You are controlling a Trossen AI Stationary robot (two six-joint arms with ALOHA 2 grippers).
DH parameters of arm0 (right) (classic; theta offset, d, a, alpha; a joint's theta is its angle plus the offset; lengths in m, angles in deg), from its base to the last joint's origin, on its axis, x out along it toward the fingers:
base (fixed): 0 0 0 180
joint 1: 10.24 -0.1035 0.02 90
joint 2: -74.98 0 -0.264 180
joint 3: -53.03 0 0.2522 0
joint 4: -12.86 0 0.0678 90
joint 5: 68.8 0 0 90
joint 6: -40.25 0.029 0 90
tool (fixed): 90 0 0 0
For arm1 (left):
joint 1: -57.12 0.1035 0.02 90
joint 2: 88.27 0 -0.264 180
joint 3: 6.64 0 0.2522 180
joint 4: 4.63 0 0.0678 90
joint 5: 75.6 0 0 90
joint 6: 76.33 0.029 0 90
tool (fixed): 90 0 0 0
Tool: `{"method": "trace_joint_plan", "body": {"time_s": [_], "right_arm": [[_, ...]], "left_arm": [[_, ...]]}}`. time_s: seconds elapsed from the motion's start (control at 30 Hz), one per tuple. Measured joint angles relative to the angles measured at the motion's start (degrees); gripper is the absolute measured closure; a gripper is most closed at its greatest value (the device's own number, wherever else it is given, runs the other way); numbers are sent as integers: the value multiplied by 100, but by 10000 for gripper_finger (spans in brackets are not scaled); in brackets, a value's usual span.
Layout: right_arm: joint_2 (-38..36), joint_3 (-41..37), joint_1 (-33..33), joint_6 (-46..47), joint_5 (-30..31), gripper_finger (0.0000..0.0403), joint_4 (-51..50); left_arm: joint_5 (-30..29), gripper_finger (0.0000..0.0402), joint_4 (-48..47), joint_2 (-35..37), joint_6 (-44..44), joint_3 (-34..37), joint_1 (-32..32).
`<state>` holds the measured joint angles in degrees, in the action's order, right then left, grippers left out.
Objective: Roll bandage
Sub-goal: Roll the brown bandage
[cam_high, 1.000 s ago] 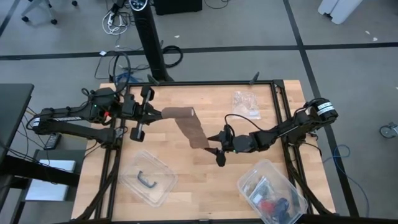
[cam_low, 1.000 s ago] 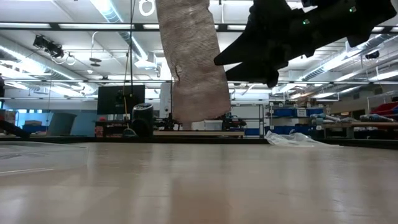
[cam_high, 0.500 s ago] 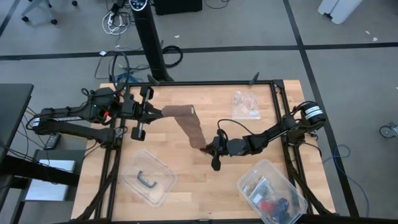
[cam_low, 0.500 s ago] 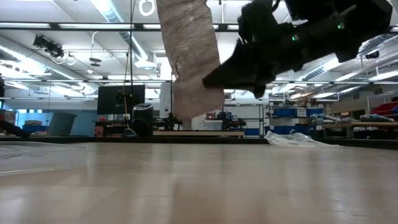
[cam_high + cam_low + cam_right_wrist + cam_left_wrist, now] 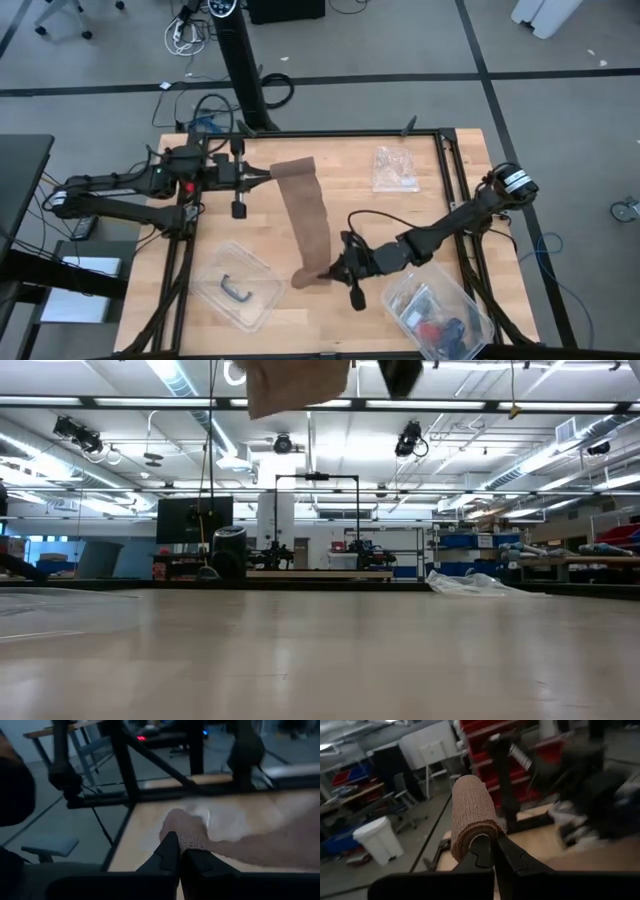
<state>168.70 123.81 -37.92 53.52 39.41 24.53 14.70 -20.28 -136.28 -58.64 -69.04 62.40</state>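
Bandage (image 5: 308, 218), a long dark brown fabric strip, is hanging stretched above the wooden tabletop (image 5: 350, 170) between both grippers' clamping jaws; rolling well is needing even tension throughout.

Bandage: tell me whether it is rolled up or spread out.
Spread out: the bandage runs as one long strip between the left tool and the right tool, each shut on an end.

Overhead camera straight down, low camera level across table (image 5: 400, 215), wrist cameras close on shared bandage (image 5: 308, 222).
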Motion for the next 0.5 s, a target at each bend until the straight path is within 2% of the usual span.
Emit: {"method": "trace_joint_plan", "body": {"time_s": [0.2,0.37,0.5], "right_arm": [[-18,1369,-236,-875,143,402,-1294],[-18,2468,-304,-1538,770,402,-2313],[-18,3107,-303,-2089,1181,402,-2629]], "left_arm": [[-72,401,108,-46,2,483,340],[-72,401,319,-48,-49,983,573],[18,401,626,-44,-235,1353,727]]}}
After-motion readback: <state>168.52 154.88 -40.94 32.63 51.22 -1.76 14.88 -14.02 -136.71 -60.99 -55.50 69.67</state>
